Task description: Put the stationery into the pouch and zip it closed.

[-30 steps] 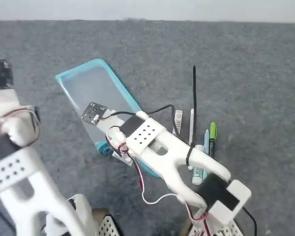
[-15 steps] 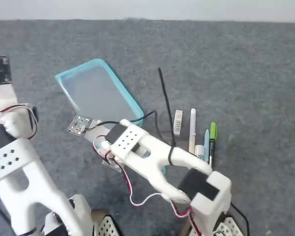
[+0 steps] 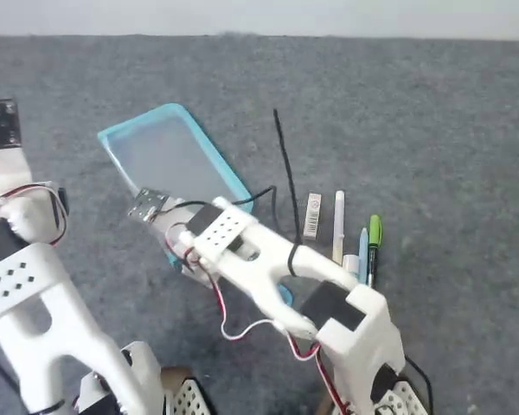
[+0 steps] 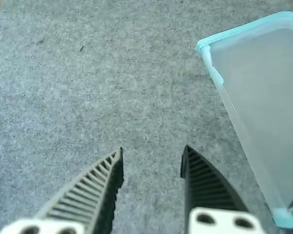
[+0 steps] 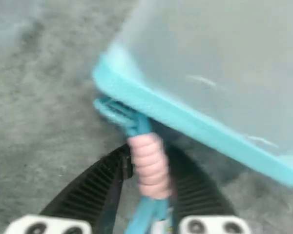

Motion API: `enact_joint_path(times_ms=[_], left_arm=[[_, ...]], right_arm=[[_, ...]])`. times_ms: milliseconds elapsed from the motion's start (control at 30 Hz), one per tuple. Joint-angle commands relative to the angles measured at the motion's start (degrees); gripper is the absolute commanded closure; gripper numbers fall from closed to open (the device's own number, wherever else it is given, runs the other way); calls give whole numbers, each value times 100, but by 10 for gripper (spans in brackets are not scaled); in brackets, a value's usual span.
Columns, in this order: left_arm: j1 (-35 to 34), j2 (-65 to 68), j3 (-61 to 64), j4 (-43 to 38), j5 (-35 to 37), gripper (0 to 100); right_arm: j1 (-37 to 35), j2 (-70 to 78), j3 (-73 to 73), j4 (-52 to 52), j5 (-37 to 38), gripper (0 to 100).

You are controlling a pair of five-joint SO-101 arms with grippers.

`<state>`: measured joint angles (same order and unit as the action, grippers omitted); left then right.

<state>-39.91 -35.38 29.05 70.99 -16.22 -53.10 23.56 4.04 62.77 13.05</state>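
The right wrist view is blurred. There the pink zipper pull [image 5: 147, 163], pinched in the right claw [image 5: 147, 157], and the pouch [image 5: 210, 68] are both cut off by the picture's edge. In the high view the right arm [image 3: 268, 264] hides that claw and the pouch's 5 o'clock corner. It also hides the 6 o'clock ends of the blue pen [image 3: 363, 245] and green marker [image 3: 374, 232]. The small white piece [image 3: 312, 214] beside them is too small to identify. In the left wrist view the pouch runs off the frame.
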Motion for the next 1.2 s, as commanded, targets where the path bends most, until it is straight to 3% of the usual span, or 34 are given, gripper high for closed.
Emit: enact_joint_path(times_ms=[0, 167, 400, 667, 1000, 1167], left_arm=[[0, -9, -163, -18, -44, 819], [387, -9, -180, 97, -132, 816], [1538, -9, -136, 422, -255, 815], [3033, -53, -48, 774, 44, 759], [4044, -2989, 1358, 659, 88, 720], [4220, -3165, 1587, 501, 299, 719]], right_arm=[[356, -145, -378, 268, 35, 995], [1244, -567, -809, 1147, -123, 991], [2229, -2264, -668, 1341, -299, 991], [2237, -4110, 352, 901, -290, 992], [1798, -5015, 1073, 418, -281, 992], [1393, -5182, 1055, 514, -273, 992]])
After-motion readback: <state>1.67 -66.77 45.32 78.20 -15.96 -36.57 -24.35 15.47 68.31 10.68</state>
